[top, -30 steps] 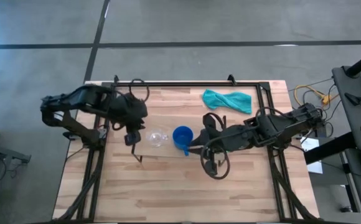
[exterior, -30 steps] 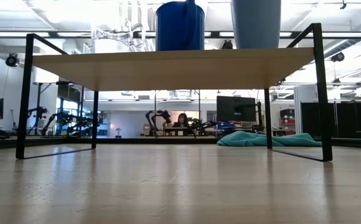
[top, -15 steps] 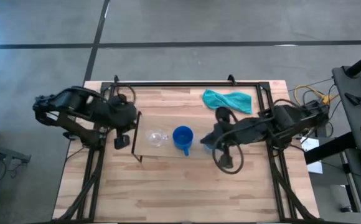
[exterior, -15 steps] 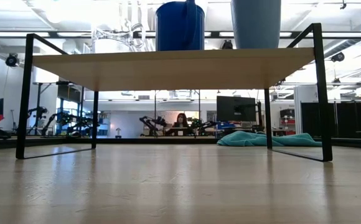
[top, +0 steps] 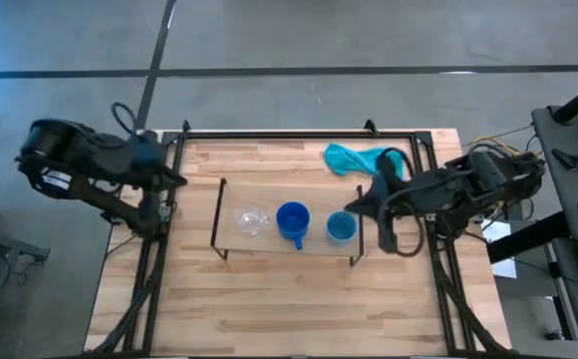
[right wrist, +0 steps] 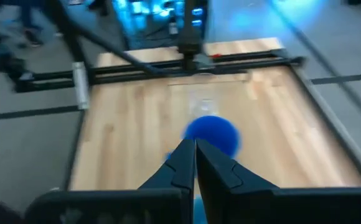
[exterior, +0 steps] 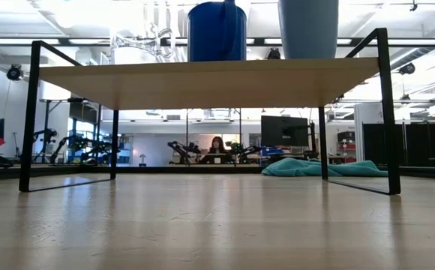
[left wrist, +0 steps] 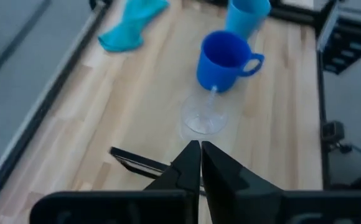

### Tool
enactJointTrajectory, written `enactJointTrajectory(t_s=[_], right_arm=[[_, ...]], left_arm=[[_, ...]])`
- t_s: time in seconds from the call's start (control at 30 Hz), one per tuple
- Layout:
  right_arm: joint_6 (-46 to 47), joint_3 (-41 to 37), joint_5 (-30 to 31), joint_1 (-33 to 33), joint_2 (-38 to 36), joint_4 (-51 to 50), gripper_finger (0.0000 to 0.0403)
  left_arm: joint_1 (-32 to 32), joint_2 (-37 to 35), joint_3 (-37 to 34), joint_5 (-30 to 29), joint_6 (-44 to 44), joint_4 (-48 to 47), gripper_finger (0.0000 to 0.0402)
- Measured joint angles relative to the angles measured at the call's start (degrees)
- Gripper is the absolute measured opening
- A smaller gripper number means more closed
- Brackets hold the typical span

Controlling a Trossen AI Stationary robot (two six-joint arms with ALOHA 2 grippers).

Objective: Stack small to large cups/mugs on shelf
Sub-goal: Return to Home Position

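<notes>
Three cups stand upright in a row on the light-wood shelf (top: 269, 237): the clear glass mug (top: 250, 219) toward the left, the dark blue handled mug (top: 292, 220) in the middle, the light blue cup (top: 341, 227) toward the right. In the low view their bases rest on the board (exterior: 202, 81). My left gripper (top: 172, 179) is shut and drawn back at the table's left edge. In its wrist view, the left gripper (left wrist: 200, 155) points at the glass mug (left wrist: 203, 118). My right gripper (top: 352, 206), also shut (right wrist: 195, 155), hangs just beyond the light blue cup's far right side.
A teal cloth (top: 364, 160) lies near the table's far right corner. A black metal frame (top: 299, 133) runs along the far edge and both sides. The near half of the table (top: 289, 309) is bare wood. A person sits far off in the room (exterior: 219, 144).
Both arms have drawn away from the shelf. The left gripper moved toward the table's left edge, off the glass mug's side. The right gripper moved toward the right edge, uncovering the light blue cup. The three cups have stayed where they were.
</notes>
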Motion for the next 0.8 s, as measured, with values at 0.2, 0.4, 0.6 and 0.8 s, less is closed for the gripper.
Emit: enactJointTrajectory(t_s=[0.2,0.4,0.6,0.8], right_arm=[[0.21,-0.15,7.15,-0.12,-5.46,-3.67,0.0009],[0.21,-1.0,6.92,-0.04,-13.95,-3.68,0.0009],[1.37,-5.2,6.34,-0.04,-21.79,-3.28,0.0009],[2.64,-15.3,5.12,-0.04,-28.17,-0.26,0.0009]], left_arm=[[0.02,-3.78,-0.11,-11.44,-1.4,1.32,0.0],[0.02,-8.33,-0.18,-11.83,-1.59,1.56,0.0],[0.0,-16.98,-2.37,-12.19,-1.52,3.24,0.0],[-0.02,-28.05,-9.79,-12.66,-1.22,7.66,0.0]])
